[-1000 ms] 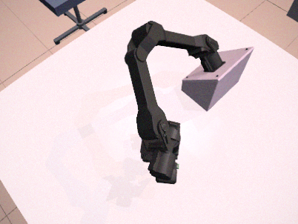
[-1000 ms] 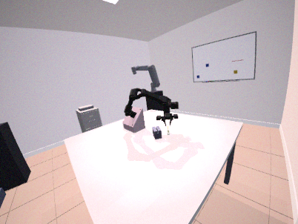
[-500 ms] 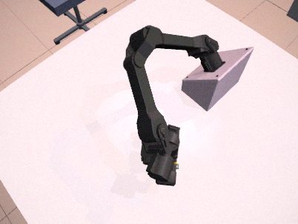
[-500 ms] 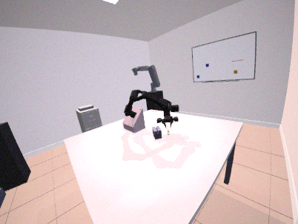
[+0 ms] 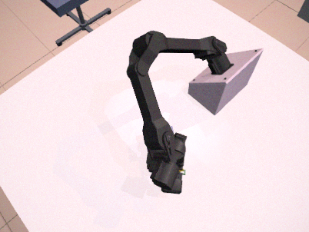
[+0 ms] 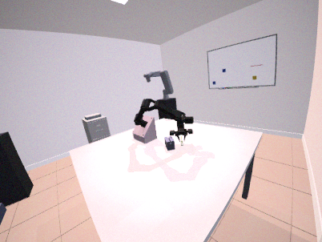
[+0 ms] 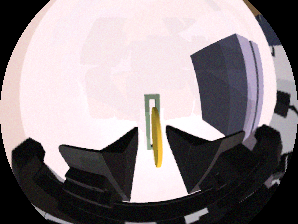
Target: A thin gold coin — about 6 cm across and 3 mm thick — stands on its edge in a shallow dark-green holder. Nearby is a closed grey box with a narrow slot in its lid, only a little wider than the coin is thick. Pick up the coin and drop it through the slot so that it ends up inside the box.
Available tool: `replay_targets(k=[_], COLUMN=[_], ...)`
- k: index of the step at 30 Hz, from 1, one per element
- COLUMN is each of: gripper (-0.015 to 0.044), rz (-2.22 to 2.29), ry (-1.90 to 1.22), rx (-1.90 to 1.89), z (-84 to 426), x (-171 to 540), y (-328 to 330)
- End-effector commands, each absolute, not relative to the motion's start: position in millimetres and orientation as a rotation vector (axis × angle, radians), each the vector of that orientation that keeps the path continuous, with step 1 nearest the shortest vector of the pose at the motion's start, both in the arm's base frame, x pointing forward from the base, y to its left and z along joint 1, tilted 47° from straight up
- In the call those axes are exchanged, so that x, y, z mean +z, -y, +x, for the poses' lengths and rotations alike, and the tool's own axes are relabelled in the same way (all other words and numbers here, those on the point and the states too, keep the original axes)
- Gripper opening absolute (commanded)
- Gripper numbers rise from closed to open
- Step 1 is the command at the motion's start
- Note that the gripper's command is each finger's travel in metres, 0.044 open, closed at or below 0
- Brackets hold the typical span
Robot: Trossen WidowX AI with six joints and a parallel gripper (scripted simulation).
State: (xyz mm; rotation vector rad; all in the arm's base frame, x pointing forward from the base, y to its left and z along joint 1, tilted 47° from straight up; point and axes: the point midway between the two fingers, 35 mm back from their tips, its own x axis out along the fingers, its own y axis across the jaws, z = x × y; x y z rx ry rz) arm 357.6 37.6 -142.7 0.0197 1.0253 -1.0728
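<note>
Claw [image 7: 158,145]: fingers apart, nothing clamped. Gold coin [image 7: 158,137]: on edge in its green holder [image 7: 152,123] on the white desk [image 5: 238,161], between the fingers. Grey box [image 7: 222,86]: two o'clock.

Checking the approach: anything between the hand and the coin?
Nothing. Wrist view: coin, upright in its green holder, sits in line between the open hand's fingers, only table alongside.
</note>
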Motion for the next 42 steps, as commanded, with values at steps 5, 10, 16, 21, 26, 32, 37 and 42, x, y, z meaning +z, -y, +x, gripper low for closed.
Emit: replay_targets(k=[5,10,16,21,26,32,37,42], gripper=[0.0108,0.0,0.0,0.0,0.0,0.0,0.0,0.0], rz=[0.005,0.005,0.005,-0.008,-0.026,-0.021,-0.015,-0.009], ry=[-1.029,-1.029,-1.029,-1.034,-1.043,-1.043,-1.042,-1.04], rx=[-1.076,-1.076,-1.076,-1.063,-1.043,-1.043,-1.045,-1.049], z=[355,355,355,354,354,355,354,354], x=[-150,-150,-150,-148,-141,-132,-123,-114], y=[-31,-31,-31,-33,-41,-52,-62,-71])
